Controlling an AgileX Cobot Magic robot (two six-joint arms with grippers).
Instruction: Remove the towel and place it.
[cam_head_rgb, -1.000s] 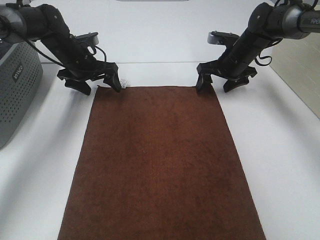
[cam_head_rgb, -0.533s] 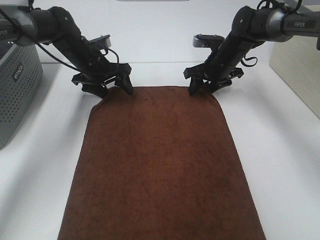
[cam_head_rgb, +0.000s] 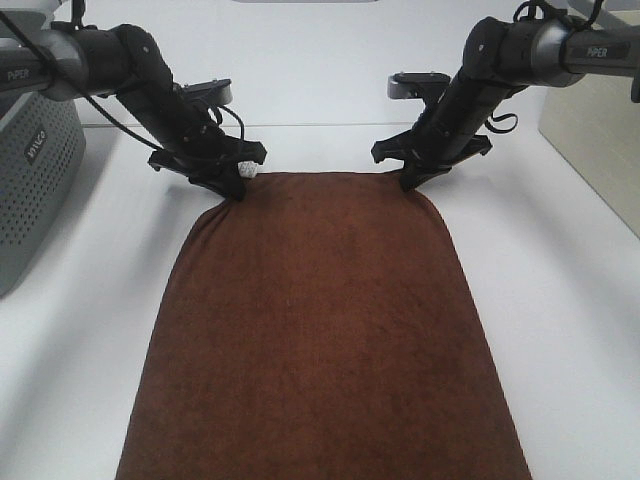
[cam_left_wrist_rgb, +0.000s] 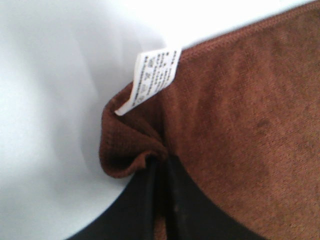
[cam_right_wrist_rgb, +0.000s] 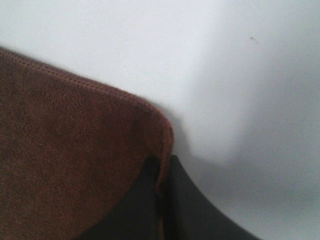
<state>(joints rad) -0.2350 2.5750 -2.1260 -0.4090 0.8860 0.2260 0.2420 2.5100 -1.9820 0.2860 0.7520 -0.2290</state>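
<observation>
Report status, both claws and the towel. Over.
Left claw shut on towel corner by the white tag. Right claw shut on other far corner. Towel otherwise flat on table. Grey box at left, apart.

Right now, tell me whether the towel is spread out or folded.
Spread out. The towel lies open along the table; only its two far corners pucker where the left gripper and right gripper pinch them.

White tabletop (cam_head_rgb: 560, 300); grey perforated box (cam_head_rgb: 35, 190) at left edge; beige panel (cam_head_rgb: 600, 150) at right; even light.
</observation>
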